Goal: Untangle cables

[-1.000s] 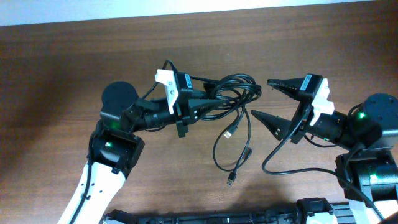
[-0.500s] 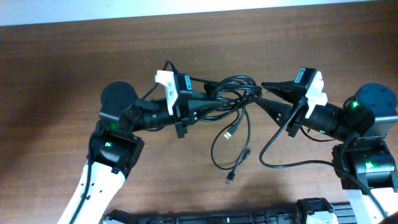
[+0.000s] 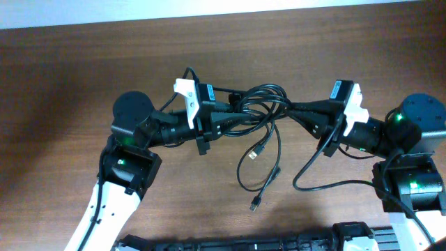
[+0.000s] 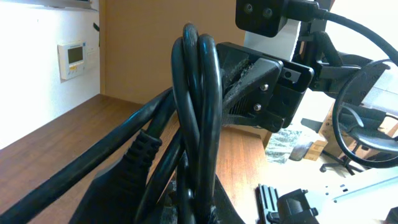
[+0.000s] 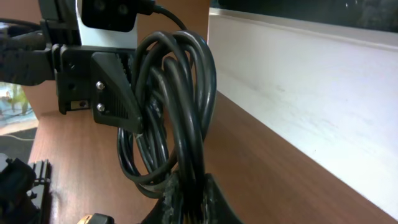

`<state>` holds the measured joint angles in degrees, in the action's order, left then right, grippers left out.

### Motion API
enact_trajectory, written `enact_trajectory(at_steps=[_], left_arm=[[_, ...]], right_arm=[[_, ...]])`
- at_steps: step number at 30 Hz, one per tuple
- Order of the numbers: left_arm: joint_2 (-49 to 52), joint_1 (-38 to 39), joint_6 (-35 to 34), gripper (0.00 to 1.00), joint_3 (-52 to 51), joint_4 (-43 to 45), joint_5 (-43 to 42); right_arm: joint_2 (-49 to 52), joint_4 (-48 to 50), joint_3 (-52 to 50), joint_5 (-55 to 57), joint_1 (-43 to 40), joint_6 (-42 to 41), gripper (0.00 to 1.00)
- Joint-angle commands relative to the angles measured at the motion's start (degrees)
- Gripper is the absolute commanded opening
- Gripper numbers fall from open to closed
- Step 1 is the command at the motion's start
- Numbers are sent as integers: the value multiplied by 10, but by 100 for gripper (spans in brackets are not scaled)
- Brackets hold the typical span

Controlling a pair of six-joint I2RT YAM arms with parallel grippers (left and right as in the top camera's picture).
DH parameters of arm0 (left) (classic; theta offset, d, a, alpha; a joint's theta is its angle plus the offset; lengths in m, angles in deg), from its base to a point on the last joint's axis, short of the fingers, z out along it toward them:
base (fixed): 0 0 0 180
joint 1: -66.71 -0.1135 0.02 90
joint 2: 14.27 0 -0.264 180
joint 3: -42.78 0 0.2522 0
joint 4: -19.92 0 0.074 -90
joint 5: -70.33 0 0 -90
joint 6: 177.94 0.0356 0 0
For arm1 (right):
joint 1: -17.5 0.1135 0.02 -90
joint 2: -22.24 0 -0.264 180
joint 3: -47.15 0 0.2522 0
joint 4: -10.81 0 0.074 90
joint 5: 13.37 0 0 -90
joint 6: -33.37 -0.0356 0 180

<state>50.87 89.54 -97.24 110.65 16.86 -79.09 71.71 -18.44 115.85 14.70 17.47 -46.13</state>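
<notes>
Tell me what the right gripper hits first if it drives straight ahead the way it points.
The cables: the right gripper is shut on the bundle's end, so it would shove those loops first. Beyond them the left gripper faces it, likely next; the gap is hard to judge.

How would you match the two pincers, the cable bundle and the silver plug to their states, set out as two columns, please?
1 left pincer
2 right pincer
3 cable bundle
4 silver plug

a loose, gripped by nothing
b held at both ends
c shut on bundle's right end
d shut on bundle's left end

Pairs: 1-d, 2-c, 3-b, 4-a.
</notes>
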Motion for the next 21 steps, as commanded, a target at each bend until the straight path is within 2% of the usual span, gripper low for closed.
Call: enact_trajectory(at_steps=[1,5,10,13,18,21], left_arm=[[-3,-1,-5,0,3,3,-8],[-3,-1,-5,0,3,-9,35],[-3,-1,-10,0,3,-88,186],[-3,-1,-72,0,3,-132,266],[-3,-1,-118,0,3,-134,282],[-3,-1,-202,0,3,-134,323]], right_arm=[[1,-9,7,-24,0,-5,4],[1,-25,7,-24,0,-11,4],[1,-26,7,-24,0,-20,4],[1,-26,7,-24,0,-20,4],[1,-26,7,-24,0,-20,4],[1,-27,7,-24,0,-20,4]])
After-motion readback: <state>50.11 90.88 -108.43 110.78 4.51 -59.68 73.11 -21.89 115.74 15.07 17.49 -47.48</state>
